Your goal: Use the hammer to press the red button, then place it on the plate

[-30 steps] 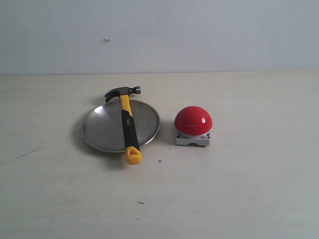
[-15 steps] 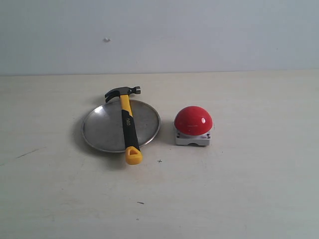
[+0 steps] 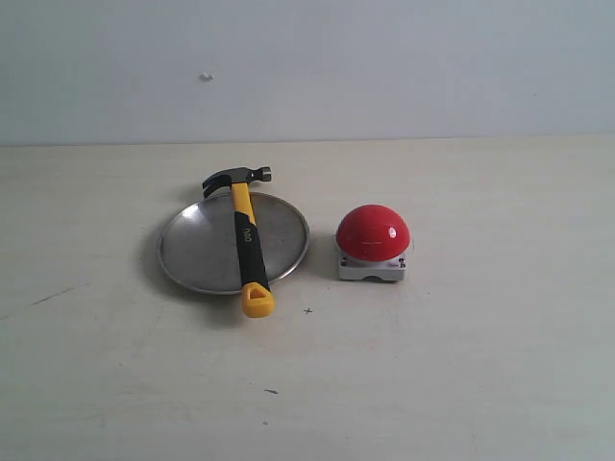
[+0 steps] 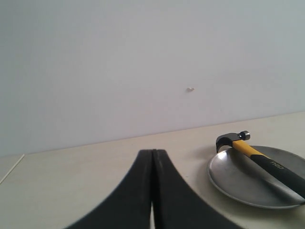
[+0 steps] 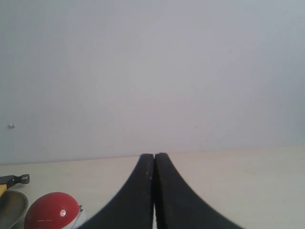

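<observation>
The left gripper (image 4: 152,153) is level and well above the table (image 3: 461,365), aimed at the pale wall (image 3: 384,67). Its two black fingers are pressed together along their whole length, with nothing between them. The right gripper (image 5: 154,156) has the same pose: level, facing the wall, fingers closed tight against each other and empty.

The plate (image 3: 197,252) lies flat on the table, ahead of the left gripper and off to one side, well apart from the fingertips. The hammer (image 3: 246,240) lies across the plate, its yellow-and-black handle crossing the dish from rim to rim. The dark head sticks out past the rim on the side away from the grippers, and the yellow looped end overhangs the rim on the side nearer them. No finger touches the hammer.

The red button (image 3: 373,232) sits on its grey base just beside the plate, not touching it. It is ahead of the right gripper and off to one side, well apart from the closed tips.
</observation>
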Robot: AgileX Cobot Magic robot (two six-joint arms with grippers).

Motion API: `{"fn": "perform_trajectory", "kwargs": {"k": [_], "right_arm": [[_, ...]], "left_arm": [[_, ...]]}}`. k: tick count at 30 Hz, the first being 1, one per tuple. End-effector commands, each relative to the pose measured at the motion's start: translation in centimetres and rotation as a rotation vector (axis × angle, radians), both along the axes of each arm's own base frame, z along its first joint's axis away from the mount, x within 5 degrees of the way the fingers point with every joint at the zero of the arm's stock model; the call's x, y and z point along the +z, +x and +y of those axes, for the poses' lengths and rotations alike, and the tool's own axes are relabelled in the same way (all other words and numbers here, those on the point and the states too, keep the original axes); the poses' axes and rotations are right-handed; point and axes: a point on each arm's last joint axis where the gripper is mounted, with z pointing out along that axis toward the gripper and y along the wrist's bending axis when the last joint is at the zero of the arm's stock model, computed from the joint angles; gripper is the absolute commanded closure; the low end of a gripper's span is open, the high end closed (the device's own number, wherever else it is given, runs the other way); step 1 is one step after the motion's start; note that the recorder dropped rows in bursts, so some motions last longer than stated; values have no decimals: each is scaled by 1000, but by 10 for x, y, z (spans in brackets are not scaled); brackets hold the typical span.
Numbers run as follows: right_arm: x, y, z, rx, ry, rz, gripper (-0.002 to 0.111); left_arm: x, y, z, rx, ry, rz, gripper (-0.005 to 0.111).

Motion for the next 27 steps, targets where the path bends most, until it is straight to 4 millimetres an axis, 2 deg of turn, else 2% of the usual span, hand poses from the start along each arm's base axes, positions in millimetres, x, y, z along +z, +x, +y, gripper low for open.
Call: {"fn": "perform_trajectory", "kwargs": {"k": [1,27], "right_arm": [[0,0,0,-9,-38,-14,108],[-1,0,0,-8,-33,-4,108]], "left_arm": [[0,0,0,-1,-3,-10,107],[0,0,0,-1,-3,-10,107]]}}
